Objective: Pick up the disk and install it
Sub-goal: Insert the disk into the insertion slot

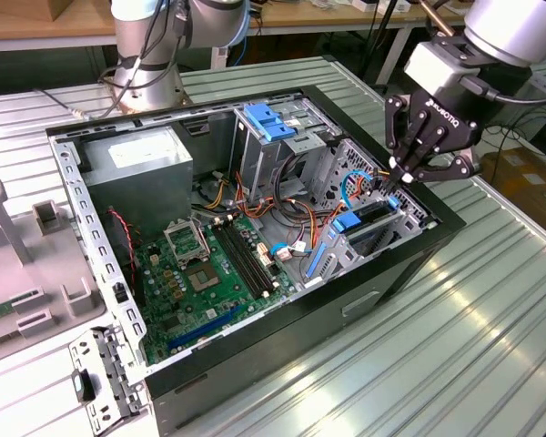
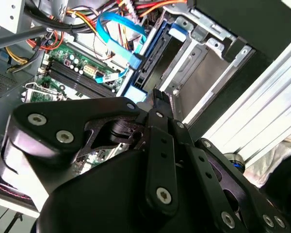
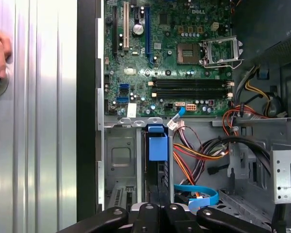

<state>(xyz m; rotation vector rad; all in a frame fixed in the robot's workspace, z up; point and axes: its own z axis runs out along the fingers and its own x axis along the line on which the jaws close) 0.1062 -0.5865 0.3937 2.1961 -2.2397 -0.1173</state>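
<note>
While disk (image 3: 157, 171) stands edgewise, tab (image 3: 156, 145) toward motherboard (image 3: 174, 73) | hand (image 3: 157, 209) closed, tips touching it

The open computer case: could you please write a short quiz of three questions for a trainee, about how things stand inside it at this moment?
1. True or false: the disk lies flat on the table, outside the case.
2. Choose one. The hand is nearest to: A) the power supply, B) the disk, C) the processor socket.
3. In the first wrist view, what colour is the flat cable looped beside the disk?

Key
1. False. The disk stands on edge inside the drive cage.
2. B. The hand is right at the disk's upper edge.
3. Blue.
</note>
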